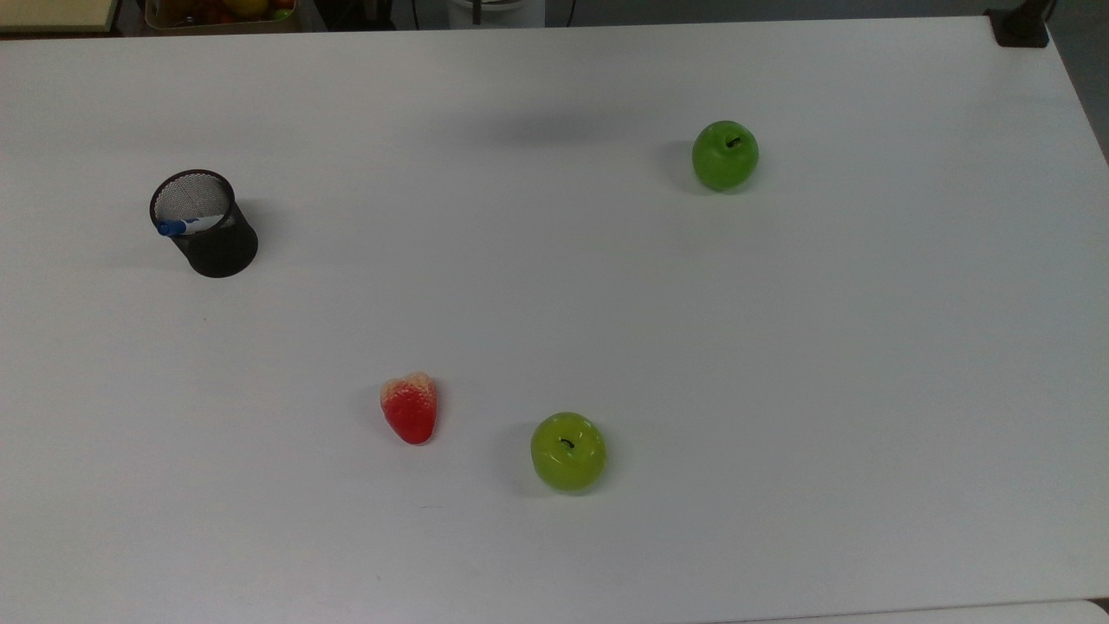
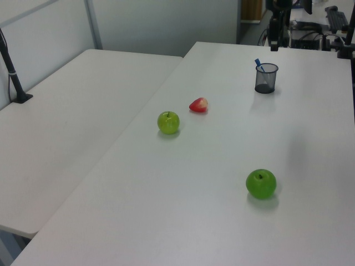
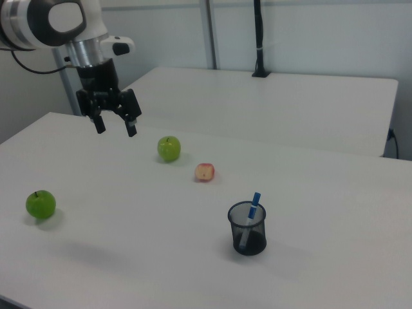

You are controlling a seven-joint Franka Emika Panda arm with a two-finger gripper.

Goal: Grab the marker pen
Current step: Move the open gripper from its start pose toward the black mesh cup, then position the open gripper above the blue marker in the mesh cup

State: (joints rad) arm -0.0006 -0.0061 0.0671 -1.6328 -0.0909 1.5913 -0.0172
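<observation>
While the gripper [image 3: 116, 124] hung high over the table [image 1: 554, 303] with its two fingers spread apart and nothing between them, the marker pen [image 1: 184, 226] stood well away from it, leaning in a black mesh cup [image 1: 208, 227] near the top view's left edge of the table. Going left to right across the top view, the cup with the marker came first, then a red strawberry [image 1: 410, 408] nearer the bottom edge, a yellow-green apple [image 1: 567, 451] just beside it to the right, and a darker green apple [image 1: 724, 155] far off toward the upper right. In the right view the marker's blue cap [image 3: 255, 197] poked out above the cup's rim at a slant, with the white barrel showing through the mesh below. Judged from its slim plastic look, the pen would be light, stiff and rather smooth, so a firm pinch would be needed to stop it sliding. The exposed cap end above the rim seemed the best place to grip, with the fingers closing across it. Because the cup also looked light, a straight upward pull seemed wise to avoid tipping it.
</observation>
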